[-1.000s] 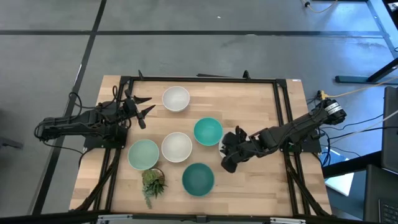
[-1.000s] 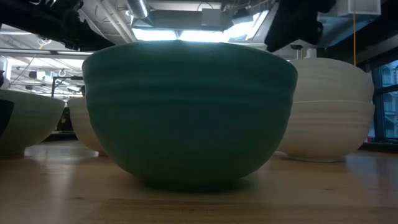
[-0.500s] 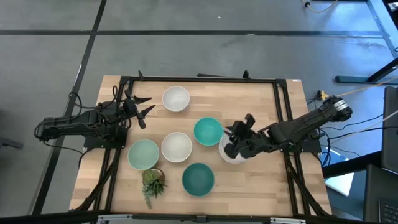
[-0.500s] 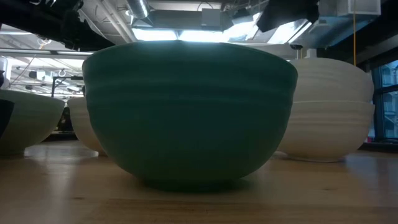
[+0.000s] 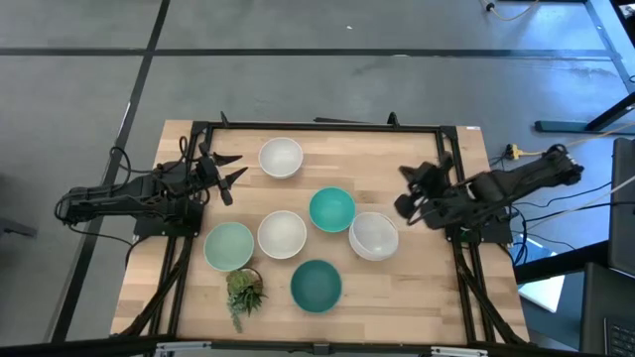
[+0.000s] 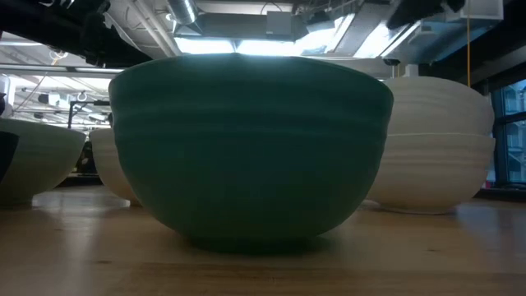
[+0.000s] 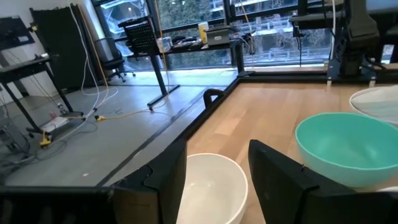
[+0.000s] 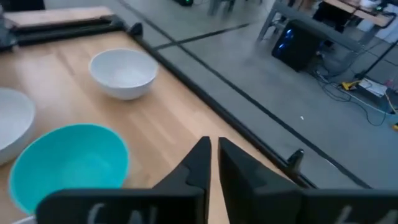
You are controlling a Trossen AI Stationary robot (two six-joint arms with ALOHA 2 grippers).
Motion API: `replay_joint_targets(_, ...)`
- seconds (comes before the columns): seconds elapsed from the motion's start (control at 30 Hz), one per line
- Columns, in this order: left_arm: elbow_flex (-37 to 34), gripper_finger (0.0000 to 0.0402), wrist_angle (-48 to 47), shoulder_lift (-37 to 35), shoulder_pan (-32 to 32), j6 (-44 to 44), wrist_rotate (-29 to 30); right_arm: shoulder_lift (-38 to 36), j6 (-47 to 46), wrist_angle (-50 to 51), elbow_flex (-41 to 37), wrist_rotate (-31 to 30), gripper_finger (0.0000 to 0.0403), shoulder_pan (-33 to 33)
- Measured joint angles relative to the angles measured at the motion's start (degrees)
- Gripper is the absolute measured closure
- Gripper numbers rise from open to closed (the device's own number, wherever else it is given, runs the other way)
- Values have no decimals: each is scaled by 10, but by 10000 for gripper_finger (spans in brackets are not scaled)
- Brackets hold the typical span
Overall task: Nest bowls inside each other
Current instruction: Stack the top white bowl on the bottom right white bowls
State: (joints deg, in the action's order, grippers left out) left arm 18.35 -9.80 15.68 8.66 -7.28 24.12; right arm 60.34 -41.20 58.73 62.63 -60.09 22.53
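While our right gripper [image 5: 409, 190] hangs nearly closed and empty, the high and low views show the stacked white bowls [image 6: 436, 144] — left gripper [image 5: 226, 171] parted, empty.

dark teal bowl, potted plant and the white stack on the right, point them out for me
dark teal bowl [image 5: 317, 285]: high view, inside bottom.
potted plant [image 5: 244, 291]: high view, middle of the leaves.
white stack [image 6: 440, 156]: low view, outer wall where the two bowls meet.

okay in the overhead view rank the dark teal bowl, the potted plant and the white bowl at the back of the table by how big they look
1. Dark teal bowl, slightly the largest.
2. White bowl at the back, close behind; the margin is small, so I would not insist on it.
3. Potted plant, narrower than either bowl, though its leaves straggle.
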Motion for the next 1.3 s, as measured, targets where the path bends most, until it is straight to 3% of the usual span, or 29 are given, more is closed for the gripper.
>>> replay_joint_targets(0.2, 0, 234, 0, 0, 0, 22, 0, -143, 8, -68, -126, -4, 396, -26)
replay_joint_targets(0.37, 0, 234, 3, 0, 0, 34, 0, -239, 111, -250, -229, 20, 376, -56)
replay_joint_targets(0.6, 0, 234, 7, 0, 0, 69, 0, -272, 325, -582, -352, 197, 371, -146)
replay_joint_targets(0.7, 0, 234, 7, 0, 0, 72, 0, -269, 328, -606, -375, 271, 371, -198)
replay_joint_targets(0.97, 0, 234, 7, 1, 0, 73, 0, -262, 308, -607, -411, 383, 370, -316)
replay_joint_targets(1.3, 0, 234, 0, 1, 0, 72, 0, -262, 259, -644, -461, 449, 370, -419)
